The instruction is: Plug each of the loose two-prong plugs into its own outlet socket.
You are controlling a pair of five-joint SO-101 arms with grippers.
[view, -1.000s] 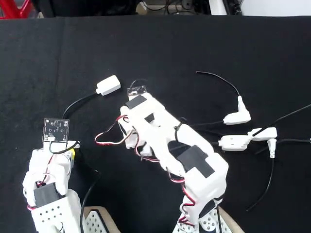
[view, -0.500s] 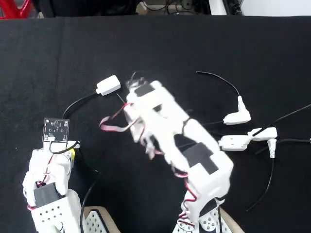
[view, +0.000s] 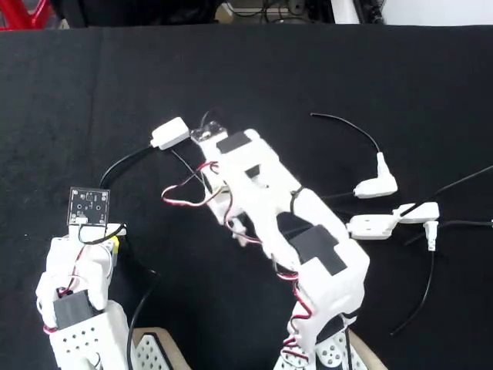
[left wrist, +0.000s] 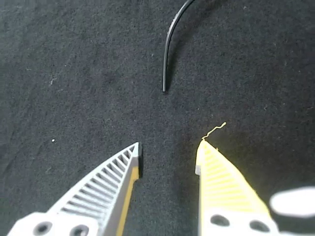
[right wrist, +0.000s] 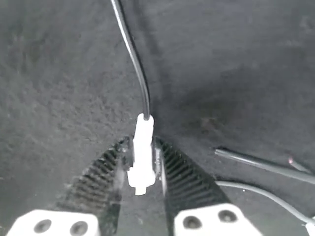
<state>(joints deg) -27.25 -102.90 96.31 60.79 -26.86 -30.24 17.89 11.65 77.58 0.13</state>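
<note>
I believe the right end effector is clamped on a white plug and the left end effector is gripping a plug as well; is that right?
Not quite. The left end effector is open and grips nothing, with just the black table between its fingers, as the left wrist view shows. The right end effector is indeed clamped on a white plug.
</note>
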